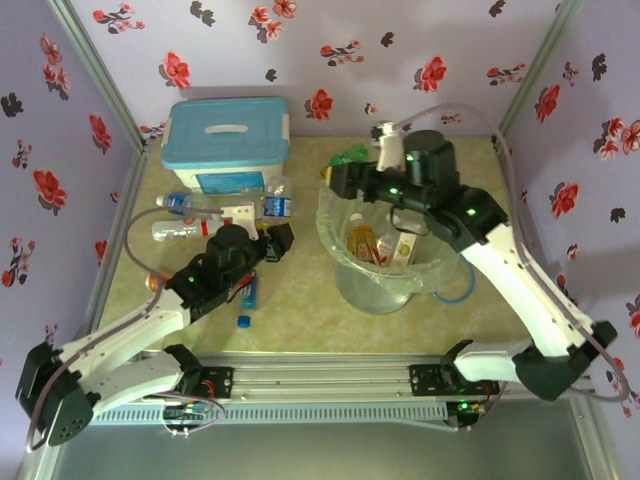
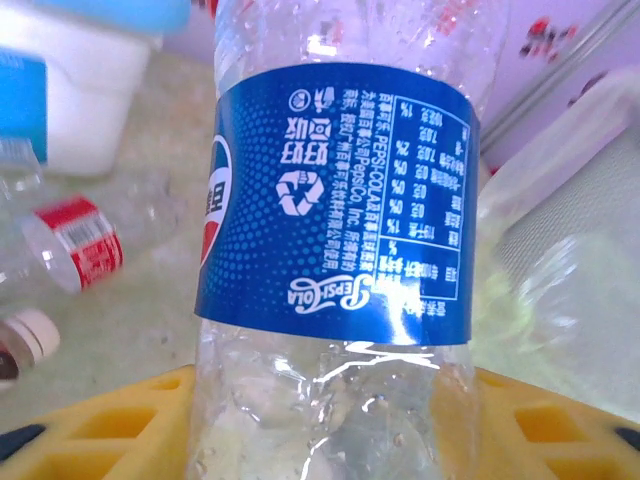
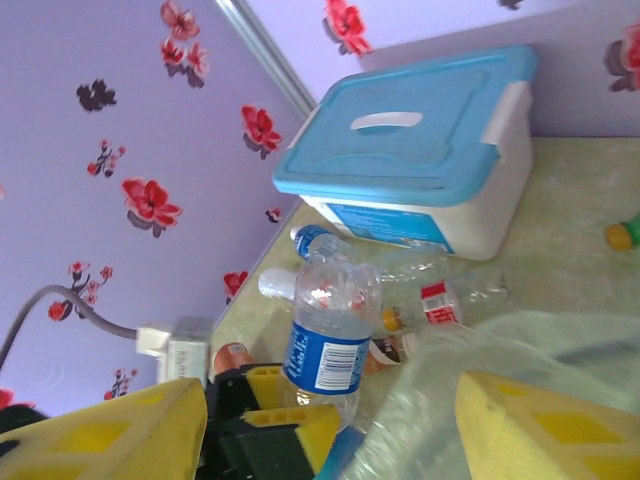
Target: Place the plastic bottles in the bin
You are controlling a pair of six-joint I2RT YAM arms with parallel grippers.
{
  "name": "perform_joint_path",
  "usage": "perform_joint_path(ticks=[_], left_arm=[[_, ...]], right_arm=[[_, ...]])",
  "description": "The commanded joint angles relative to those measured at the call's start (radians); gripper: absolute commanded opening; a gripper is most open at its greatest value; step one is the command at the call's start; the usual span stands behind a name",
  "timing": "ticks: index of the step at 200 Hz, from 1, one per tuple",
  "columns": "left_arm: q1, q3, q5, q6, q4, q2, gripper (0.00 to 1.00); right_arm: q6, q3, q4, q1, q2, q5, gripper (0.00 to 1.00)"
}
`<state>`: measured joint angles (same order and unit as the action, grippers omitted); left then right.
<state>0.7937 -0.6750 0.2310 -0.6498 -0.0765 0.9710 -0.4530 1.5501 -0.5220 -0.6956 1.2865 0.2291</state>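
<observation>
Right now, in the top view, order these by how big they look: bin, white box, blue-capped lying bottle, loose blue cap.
1. bin
2. white box
3. blue-capped lying bottle
4. loose blue cap

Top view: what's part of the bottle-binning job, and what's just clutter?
Job:
- Pepsi bottle
- red-label bottle
- blue-capped bottle lying by the box
- green bottle
- bottles already in the bin
- bin

Lying about:
- white box with light-blue lid
- loose blue cap
</observation>
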Motion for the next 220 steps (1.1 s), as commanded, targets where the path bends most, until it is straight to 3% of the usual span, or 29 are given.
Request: perform_joint_path(ticks=[1,42,68,104,142,155,202,220], left_arm=[[-0.001,0.038,0.031,0.042,-0.122,-0.062,0.27],[0.003,0.033,-0.062,0.046,-0.197,-0.088,0.27],[0.019,0.008,-0.112,0.041,-0.232,-0.072,0.28],[0.029,-0.008,-0.137,0.047,-0.23,-0.048,0.29],[0.029,0.002,-0.146,0.046,-0.241,-0.057,0.29],[0.03,0.004,-0.156,0.037,-0.247,-0.057,0.29],[0.03,-0.006,-0.165,0.038,-0.243,-0.058,0.29],[0.03,-0.005,-0.164,0.033,-0.24,-0.061,0.3]], right_arm=[[0.015,0.019,0.085,-0.064,0.048,-0.069,0.74],[-0.015,0.106,0.099,-0.105,0.203,-0.001,0.89],[-0.04,0.108,0.149,-0.119,0.25,0.042,0.91],[-0.072,0.13,0.185,-0.117,0.313,0.071,0.84],[-0.064,0.145,0.183,-0.113,0.337,0.061,0.63],[-0.075,0.146,0.182,-0.108,0.349,0.065,0.63],[-0.08,0.178,0.168,-0.095,0.391,0.082,0.79],[-0.095,0.179,0.166,-0.087,0.399,0.106,0.71]])
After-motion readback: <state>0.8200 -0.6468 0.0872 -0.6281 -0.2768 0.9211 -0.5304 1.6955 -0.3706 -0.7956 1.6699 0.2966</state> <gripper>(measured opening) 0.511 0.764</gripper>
